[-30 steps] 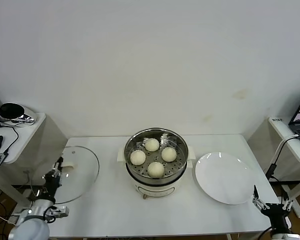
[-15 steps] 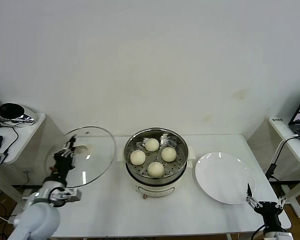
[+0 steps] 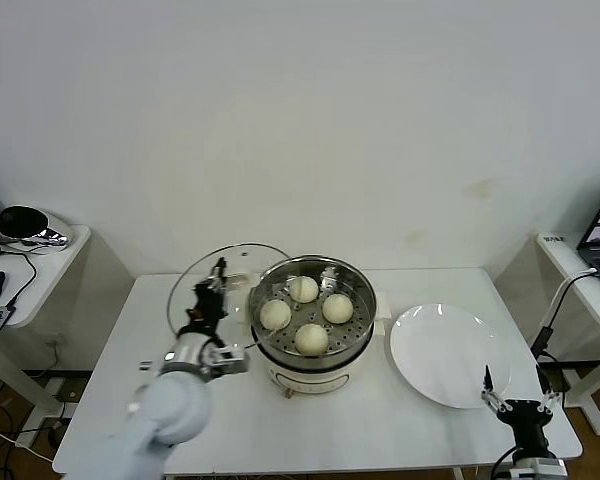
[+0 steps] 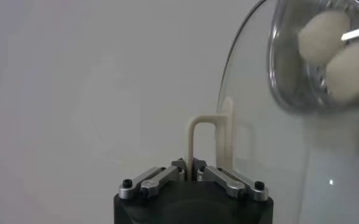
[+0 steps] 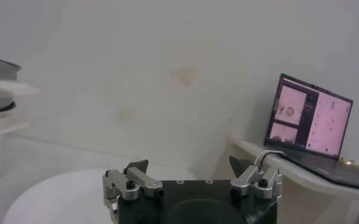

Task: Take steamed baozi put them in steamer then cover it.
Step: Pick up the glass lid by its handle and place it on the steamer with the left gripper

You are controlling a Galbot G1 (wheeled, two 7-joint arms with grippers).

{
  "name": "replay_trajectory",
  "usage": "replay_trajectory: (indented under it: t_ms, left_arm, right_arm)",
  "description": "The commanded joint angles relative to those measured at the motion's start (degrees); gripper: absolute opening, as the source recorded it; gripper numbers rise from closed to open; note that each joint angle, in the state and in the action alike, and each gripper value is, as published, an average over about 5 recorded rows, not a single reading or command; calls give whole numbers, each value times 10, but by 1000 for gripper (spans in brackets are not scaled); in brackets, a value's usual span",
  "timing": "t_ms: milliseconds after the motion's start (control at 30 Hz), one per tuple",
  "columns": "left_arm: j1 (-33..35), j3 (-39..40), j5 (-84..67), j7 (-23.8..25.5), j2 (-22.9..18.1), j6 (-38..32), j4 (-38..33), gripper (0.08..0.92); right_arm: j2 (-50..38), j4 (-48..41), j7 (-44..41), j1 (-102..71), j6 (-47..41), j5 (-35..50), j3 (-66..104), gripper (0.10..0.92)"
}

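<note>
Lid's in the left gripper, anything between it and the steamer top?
Nothing visible. The left gripper holds the cover by its handle, tilted, just left of the steamer. The rim is open; the four baozi sit low on the tray. The right gripper is parked beyond the plate.

This looks like a lab or test room set up as a mock kitchen. A plain white bench (image 3: 180, 400) stands against a bare white wall (image 3: 300, 120), carrying only a steamer (image 3: 312, 330) and a white plate (image 3: 450, 355). Off its right edge a side shelf holds an open laptop (image 5: 310, 125); off its left edge another shelf (image 3: 40, 270) carries cabled gear.
</note>
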Motion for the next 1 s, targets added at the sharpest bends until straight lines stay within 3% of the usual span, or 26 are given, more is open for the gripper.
replay_trajectory:
  t_ms: [33, 433, 1000]
  left_arm:
    - [-97, 140, 210, 114, -145, 68, 65, 136]
    - [-103, 156, 222, 112, -185, 61, 116, 136]
    - [-88, 143, 226, 68, -203, 36, 164, 136]
  right_arm:
    - [4, -15, 3, 5, 5, -21, -4, 823]
    - [3, -18, 2, 2, 10, -20, -3, 823]
    - [-1, -23, 1, 2, 15, -20, -6, 823]
